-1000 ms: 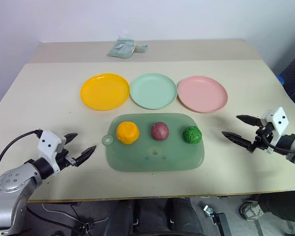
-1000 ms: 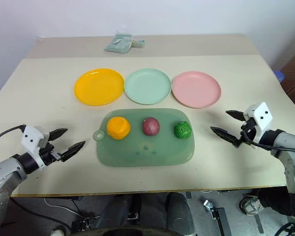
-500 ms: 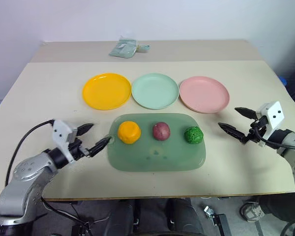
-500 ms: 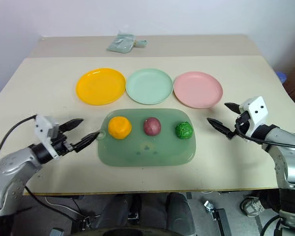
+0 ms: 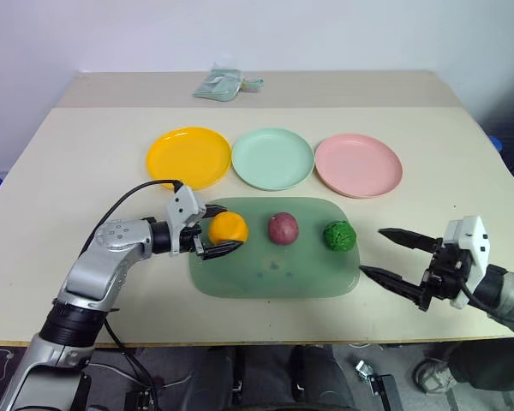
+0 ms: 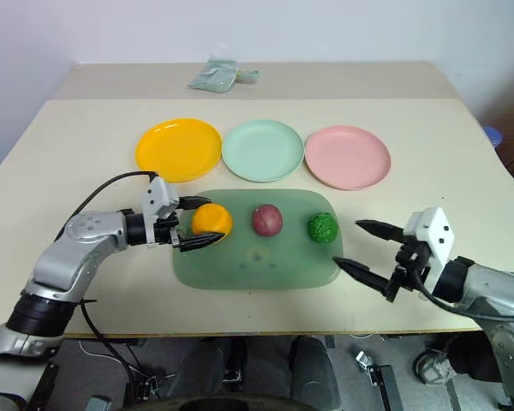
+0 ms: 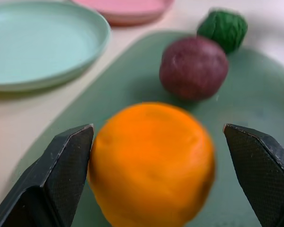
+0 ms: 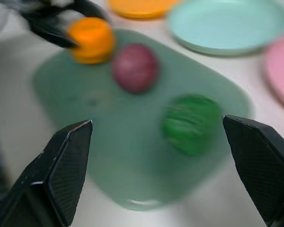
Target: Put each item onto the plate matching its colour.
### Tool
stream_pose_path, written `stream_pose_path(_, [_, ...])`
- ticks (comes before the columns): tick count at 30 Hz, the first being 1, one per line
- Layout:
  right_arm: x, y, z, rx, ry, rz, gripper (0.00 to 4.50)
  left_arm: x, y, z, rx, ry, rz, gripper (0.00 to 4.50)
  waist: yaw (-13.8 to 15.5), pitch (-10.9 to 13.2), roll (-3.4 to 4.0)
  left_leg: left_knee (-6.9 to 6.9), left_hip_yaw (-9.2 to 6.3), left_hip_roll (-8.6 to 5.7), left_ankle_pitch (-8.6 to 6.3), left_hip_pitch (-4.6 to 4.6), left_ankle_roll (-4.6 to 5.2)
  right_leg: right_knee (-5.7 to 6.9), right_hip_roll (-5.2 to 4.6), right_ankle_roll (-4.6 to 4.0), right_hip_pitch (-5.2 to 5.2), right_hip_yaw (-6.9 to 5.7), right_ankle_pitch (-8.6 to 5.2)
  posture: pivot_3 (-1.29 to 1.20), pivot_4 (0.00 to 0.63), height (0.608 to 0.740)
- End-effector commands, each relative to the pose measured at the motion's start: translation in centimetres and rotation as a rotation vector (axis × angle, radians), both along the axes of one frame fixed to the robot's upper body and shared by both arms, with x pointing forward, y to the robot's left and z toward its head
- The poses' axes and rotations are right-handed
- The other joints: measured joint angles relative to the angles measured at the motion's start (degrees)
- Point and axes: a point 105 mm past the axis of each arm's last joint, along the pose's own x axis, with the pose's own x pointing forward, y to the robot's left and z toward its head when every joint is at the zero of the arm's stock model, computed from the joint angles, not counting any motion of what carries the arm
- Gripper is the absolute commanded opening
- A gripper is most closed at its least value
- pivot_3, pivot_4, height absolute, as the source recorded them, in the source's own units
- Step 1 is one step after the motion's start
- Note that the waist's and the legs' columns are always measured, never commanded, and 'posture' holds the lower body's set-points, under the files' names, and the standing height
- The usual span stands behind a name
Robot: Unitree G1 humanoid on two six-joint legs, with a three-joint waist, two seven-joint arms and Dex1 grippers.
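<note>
The orange ball (image 5: 228,228), the purple-red oval (image 5: 282,229) and the bumpy green ball (image 5: 338,235) lie in a row on the green mat (image 5: 274,276). Behind the mat stand the yellow-orange plate (image 5: 187,157), the mint green plate (image 5: 272,158) and the pink plate (image 5: 358,164), all bare. My left gripper (image 5: 230,228) straddles the orange ball. In the left wrist view one finger (image 7: 61,175) touches the ball and the other stands clear of it. My right gripper (image 5: 370,251) is open over the table to the right of the mat, pointing towards the green ball (image 8: 190,124).
A pale green packet (image 5: 223,84) lies at the far edge of the table. The left arm's black cable (image 5: 133,195) loops above the table beside the yellow-orange plate. Bare tabletop lies left and right of the mat.
My left gripper has swung right from the mat's edge to the orange ball, and its fingers are still wide open around it. My right gripper has drawn back towards the table's near edge.
</note>
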Motion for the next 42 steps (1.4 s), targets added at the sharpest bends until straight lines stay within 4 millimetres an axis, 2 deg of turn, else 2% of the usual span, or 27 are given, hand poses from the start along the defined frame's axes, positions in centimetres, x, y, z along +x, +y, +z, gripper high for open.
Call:
stream_pose_path(1, [0.3, 1.1, 0.9, 0.017, -0.063, 0.005, 4.5, 0.5, 0.0, 0.4, 0.002, -0.028, 0.001, 3.27, 0.0, 0.0, 0.0, 0.01, -0.01, 0.0, 0.0, 0.0, 0.0, 0.01, 0.0, 0.0, 0.0, 0.0, 0.0, 0.0, 0.15, 0.74])
stream_pose_path(4, [0.8, 1.3, 0.8, 0.011, -0.084, -0.01, 4.5, 1.0, 0.3, 1.0, -0.02, -0.048, 0.037, 3.15, 0.2, 0.0, -0.01, 0.04, -0.03, 0.0, 0.0, -0.01, 0.0, 0.02, -0.01, 0.0, 0.0, 0.0, 0.0, 0.0, 0.15, 0.74])
stream_pose_path(6, [1.2, 1.3, 1.0, 0.01, -0.106, -0.022, 4.5, 2.0, 1.0, 2.5, -0.098, -0.079, 0.108, 3.15, 0.1, 0.0, -0.01, 0.06, -0.03, -0.01, -0.01, -0.01, 0.02, 0.02, -0.03, 0.0, 0.02, 0.0, 0.0, 0.0, 0.15, 0.74])
stream_pose_path(8, [1.9, 1.3, 1.4, 0.021, -0.135, -0.035, 4.5, 4.5, 2.7, 4.4, -0.147, -0.172, 0.28, 3.15, 0.2, 0.0, -0.05, 0.07, -0.04, -0.01, -0.01, -0.01, 0.01, 0.03, -0.02, 0.0, 0.01, 0.0, 0.0, 0.0, 0.15, 0.74])
stream_pose_path(11, [3.1, 2.0, 2.2, 0.051, -0.166, -0.042, 4.5, 8.9, 6.1, 5.9, -0.117, -0.252, 0.614, 3.15, 0.3, 0.1, -0.16, 0.12, -0.09, -0.02, 0.01, -0.04, 0.0, 0.1, 0.0, 0.01, 0.0, -0.04, 0.0, 0.0, 0.15, 0.74])
stream_pose_path(14, [4.2, 3.5, 2.5, 0.077, -0.169, -0.026, 4.5, 11.9, 7.7, 6.1, -0.13, -0.219, 0.802, 3.15, 0.1, 0.0, -0.18, 0.11, -0.07, -0.06, 0.01, -0.04, 0.01, 0.11, 0.01, 0.03, -0.01, -0.04, 0.01, 0.0, 0.15, 0.74])
stream_pose_path(16, [4.6, 4.5, 2.6, 0.09, -0.167, -0.01, 4.5, 13.0, 7.6, 6.0, -0.156, -0.19, 0.831, 3.15, 0.2, 0.0, -0.19, 0.1, -0.06, -0.09, 0.0, -0.05, 0.03, 0.13, 0.01, 0.06, -0.01, -0.07, -0.01, 0.0, 0.15, 0.74])
stream_pose_path(20, [5.7, 6.1, 2.7, 0.091, -0.182, -0.009, 4.5, 14.5, 7.9, 4.5, -0.132, -0.12, 0.875, 3.15, 0.0, 0.1, -0.29, 0.09, -0.03, -0.13, -0.02, -0.12, 0.07, 0.16, 0.01, 0.12, -0.01, -0.11, 0.0, 0.0, 0.15, 0.74])
stream_pose_path(21, [5.9, 6.6, 2.7, 0.09, -0.18, -0.008, 4.5, 14.7, 8.0, 4.3, -0.139, -0.105, 0.88, 4.17, 0.0, 0.1, -0.36, 0.09, -0.02, -0.12, -0.02, -0.12, 0.07, 0.16, 0.01, 0.13, -0.01, -0.11, 0.0, 0.0, 0.15, 0.74])
stream_pose_path(22, [5.9, 7.0, 2.6, 0.089, -0.175, -0.002, 4.5, 14.9, 8.1, 4.2, -0.142, -0.102, 0.882, 4.48, 0.0, 0.1, -0.38, 0.09, -0.01, -0.11, -0.02, -0.12, 0.06, 0.17, 0.01, 0.13, -0.04, -0.11, -0.01, 0.0, 0.15, 0.74])
stream_pose_path(26, [5.8, 8.7, 2.0, 0.06, -0.157, 0.026, 4.5, 14.9, 8.9, 5.6, -0.108, -0.195, 0.867, 4.48, -0.1, 0.1, -0.39, 0.09, 0.0, -0.1, -0.01, -0.12, 0.05, 0.16, 0.02, 0.14, -0.05, -0.11, -0.01, 0.0, 0.15, 0.74])
stream_pose_path(29, [6.0, 9.4, 1.3, 0.01, -0.158, 0.035, 4.5, 14.4, 9.4, 7.6, -0.152, -0.284, 0.845, 4.48, -0.1, 0.1, -0.39, 0.09, 0.01, -0.1, -0.01, -0.15, 0.05, 0.21, 0.02, 0.13, -0.09, -0.11, -0.01, 0.0, 0.15, 0.74])
stream_pose_path(30, [6.1, 9.8, 0.6, -0.029, -0.156, 0.043, 4.5, 13.6, 9.5, 8.7, -0.187, -0.33, 0.803, 4.48, -0.1, 0.1, -0.39, 0.09, 0.01, -0.09, -0.01, -0.15, 0.04, 0.22, 0.01, 0.13, -0.1, -0.11, -0.01, 0.0, 0.15, 0.74])
stream_pose_path(31, [6.3, 10.2, 0.0, -0.06, -0.151, 0.051, 4.5, 12.3, 9.2, 9.7, -0.208, -0.386, 0.73, 4.48, -0.2, 0.1, -0.39, 0.09, 0.01, -0.09, -0.01, -0.15, 0.04, 0.23, 0.01, 0.13, -0.1, -0.11, -0.01, 0.0, 0.15, 0.74])
stream_pose_path(33, [6.9, 10.6, -1.1, -0.102, -0.139, 0.041, 4.5, 9.3, 8.0, 10.3, -0.215, -0.442, 0.561, 4.48, -0.6, 0.1, -0.39, 0.04, 0.02, -0.06, -0.01, -0.15, 0.02, 0.22, 0.0, 0.13, -0.13, -0.09, -0.01, 0.0, 0.15, 0.74])
stream_pose_path(37, [8.1, 10.7, -2.6, -0.155, -0.1, 0.001, 4.5, 2.4, 5.0, 6.6, -0.114, -0.314, 0.217, 4.48, -1.4, 0.1, -0.37, 0.04, -0.01, -0.07, 0.01, -0.15, -0.02, 0.21, -0.03, 0.11, -0.13, -0.1, -0.02, 0.0, 0.15, 0.74])
stream_pose_path(39, [8.3, 10.8, -3.2, -0.178, -0.087, -0.001, 4.5, -0.5, 3.7, 4.8, -0.078, -0.217, 0.1, 4.48, -1.2, 0.1, -0.36, 0.05, -0.01, -0.06, 0.0, -0.14, -0.03, 0.11, -0.04, 0.11, -0.11, -0.09, -0.02, 0.0, 0.15, 0.74])
stream_pose_path(40, [8.4, 10.9, -3.3, -0.182, -0.087, -0.001, 4.08, -1.6, 3.2, 4.1, -0.062, -0.18, 0.061, 4.5, -1.0, 0.1, -0.37, 0.07, -0.06, -0.06, 0.01, -0.14, -0.04, 0.06, -0.04, 0.11, -0.09, -0.1, -0.02, 0.0, 0.15, 0.74])
stream_pose_path(42, [8.7, 11.2, -2.8, -0.161, -0.097, -0.002, 3.67, -3.5, 2.1, 2.9, -0.037, -0.129, -0.01, 4.5, -1.0, 0.1, -0.37, 0.1, -0.09, -0.06, 0.02, -0.14, -0.07, 0.05, -0.03, 0.1, -0.07, -0.11, -0.02, 0.0, 0.15, 0.74])
